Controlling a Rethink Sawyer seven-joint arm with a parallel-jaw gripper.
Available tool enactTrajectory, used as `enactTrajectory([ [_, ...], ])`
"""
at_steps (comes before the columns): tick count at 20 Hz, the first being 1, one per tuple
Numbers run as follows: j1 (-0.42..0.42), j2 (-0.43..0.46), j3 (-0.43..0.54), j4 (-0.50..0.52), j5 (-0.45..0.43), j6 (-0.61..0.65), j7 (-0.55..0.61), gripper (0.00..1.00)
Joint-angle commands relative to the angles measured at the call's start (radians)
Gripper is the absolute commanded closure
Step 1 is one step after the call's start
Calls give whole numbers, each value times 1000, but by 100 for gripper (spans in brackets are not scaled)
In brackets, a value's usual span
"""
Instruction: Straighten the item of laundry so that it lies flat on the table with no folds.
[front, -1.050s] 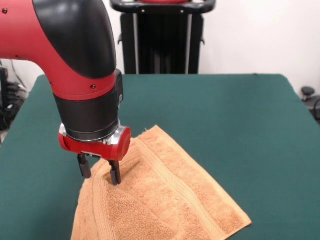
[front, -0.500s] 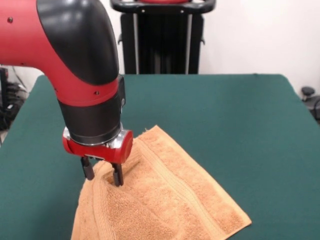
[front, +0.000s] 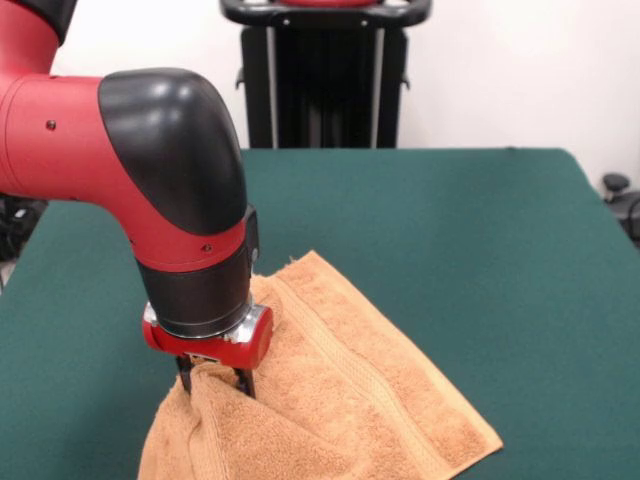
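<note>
Tool: tool (front: 214, 378) is open around a ridge of the towel (front: 340, 400), its two dark fingers (front: 246, 384) apart with a small peak of cloth between them, at about 7 o'clock from the middle of the front view.
Change: a second ago the fingers stood apart, straddling a ridge of the cloth; since then the arm (front: 150, 180) has dropped lower and drifted toward 5 o'clock, and the fingers are still apart around that ridge.
Meaning: the grasp is not made yet, so the next step is judged to be closing the fingers on this fold; nothing is flattened yet.
Towel: orange-tan, lying on the table (front: 450, 230) at 6 to 7 o'clock, one layer doubled over, the stripe band running diagonally toward 4 o'clock.
Edges: its far corner points to 12 o'clock just beside the wrist; its 4 o'clock corner lies flat near the bottom; its lower part runs out of the picture at 6 o'clock.
Room: bare green cloth spreads wide from 12 through 3 o'clock, well apart from any rim, a good direction to pull; 9 o'clock has less room.
</note>
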Motion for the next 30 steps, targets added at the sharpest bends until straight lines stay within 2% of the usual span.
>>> enactTrajectory([
  [1,35,73,83,29,-51,-44,-194,0],
  [16,46,16,66,68,-41,-23,-153,0],
  [23,47,-123,60,96,8,173,-170,0],
  [27,46,-156,64,76,22,261,-179,0],
  [30,41,-165,70,80,20,272,-177,0],
])
